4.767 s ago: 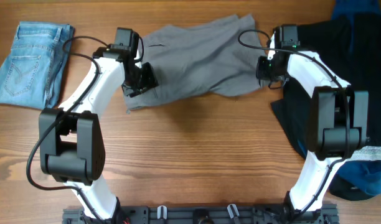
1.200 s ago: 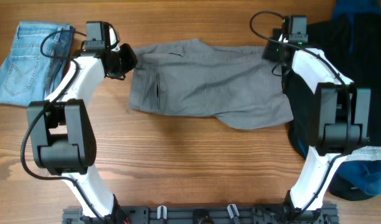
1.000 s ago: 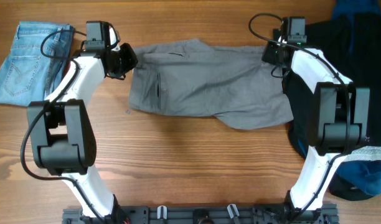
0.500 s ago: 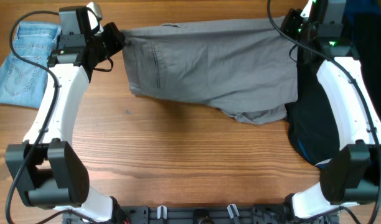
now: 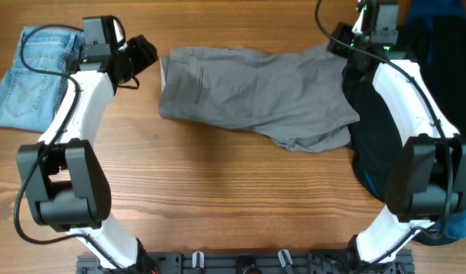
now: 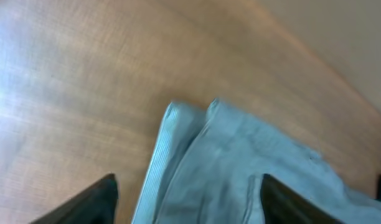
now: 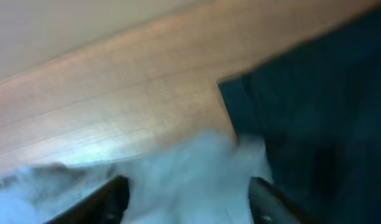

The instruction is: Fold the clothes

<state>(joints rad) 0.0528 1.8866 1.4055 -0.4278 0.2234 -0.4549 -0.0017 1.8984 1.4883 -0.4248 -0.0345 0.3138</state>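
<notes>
Grey trousers (image 5: 256,87) lie spread flat across the far middle of the table, folded lengthwise. My left gripper (image 5: 147,52) hangs open just left of their left end. In the left wrist view the striped hem (image 6: 172,155) lies under the gap between the spread fingers (image 6: 103,196), and nothing is pinched. My right gripper (image 5: 337,39) stands open at the trousers' far right corner. Its wrist view is blurred: grey cloth (image 7: 190,174) lies below the parted fingers, beside a dark garment (image 7: 315,93).
Folded light-blue jeans (image 5: 35,72) lie at the far left. A dark garment pile (image 5: 368,152) covers the right side under my right arm. Blue cloth (image 5: 438,11) shows at the far right corner. Bare wood (image 5: 218,198) fills the near half.
Both grippers held the trousers' ends and pulled them taut earlier. Now both have opened and let go. The cloth has settled flat and the right end has slackened.
</notes>
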